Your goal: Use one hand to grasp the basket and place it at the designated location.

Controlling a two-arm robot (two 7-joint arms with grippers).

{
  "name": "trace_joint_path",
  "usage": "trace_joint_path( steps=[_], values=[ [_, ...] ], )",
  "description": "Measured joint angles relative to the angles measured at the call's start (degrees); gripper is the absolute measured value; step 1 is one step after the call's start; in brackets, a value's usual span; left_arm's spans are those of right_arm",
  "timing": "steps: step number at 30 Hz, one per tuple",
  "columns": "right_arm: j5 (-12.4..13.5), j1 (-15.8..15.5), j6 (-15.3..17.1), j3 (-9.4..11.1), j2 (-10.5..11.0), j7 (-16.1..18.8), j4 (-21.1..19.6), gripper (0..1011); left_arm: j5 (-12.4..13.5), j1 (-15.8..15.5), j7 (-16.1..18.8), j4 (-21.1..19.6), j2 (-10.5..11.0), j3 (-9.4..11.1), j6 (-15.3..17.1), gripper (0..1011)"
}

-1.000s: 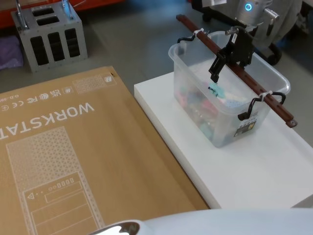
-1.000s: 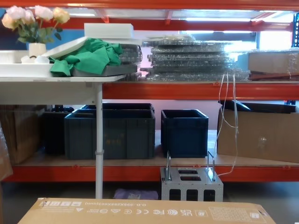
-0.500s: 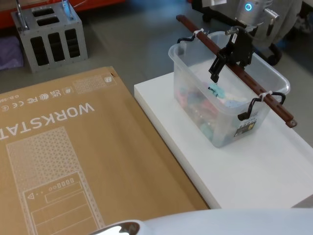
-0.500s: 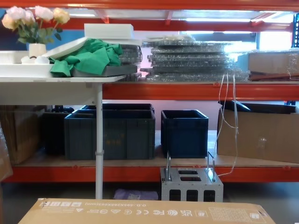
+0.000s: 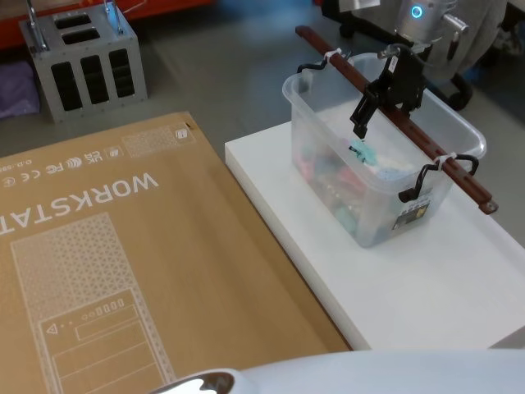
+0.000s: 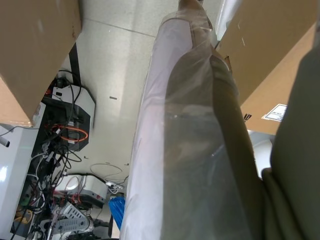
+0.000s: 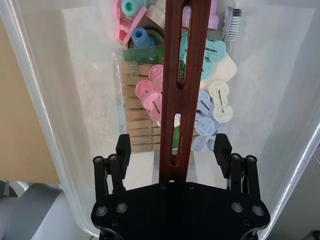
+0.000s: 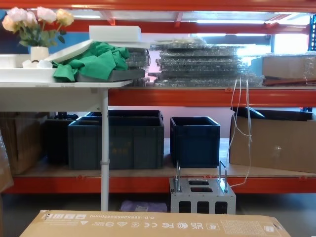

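Over at two o'clock in the head view: the basket (image 5: 379, 168) sits on the white worktop (image 5: 426, 279), beside the flat cardboard box (image 5: 123, 271).
Right tool: the right tool (image 5: 381, 92) hangs over the basket's brown bar handle (image 5: 394, 115), its fingers spread either side of the bar without touching it (the wrist view looks straight down on this).
Left tool: I cannot tell its state from where it is parked.
Progress: early, by my reckoning; the handle is lined up but not gripped, so clamping, lifting and carrying to the spot are all left.
Basket's look: clear whitish plastic tub, black wire loops (image 5: 420, 182) at each end holding the bar, pastel clips and wooden pegs (image 7: 142, 112) inside.
Destination: nothing marks it for me.
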Motion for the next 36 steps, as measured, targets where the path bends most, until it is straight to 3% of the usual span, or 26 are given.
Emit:
trace_joint_path(
  steps=[36],
  values=[
    [0.0,0.0,0.0,0.0,0.0,0.0,0.0,1002,0.0,0.0,0.0,0.0,0.0,0.0,0.0,0]
  ],
)
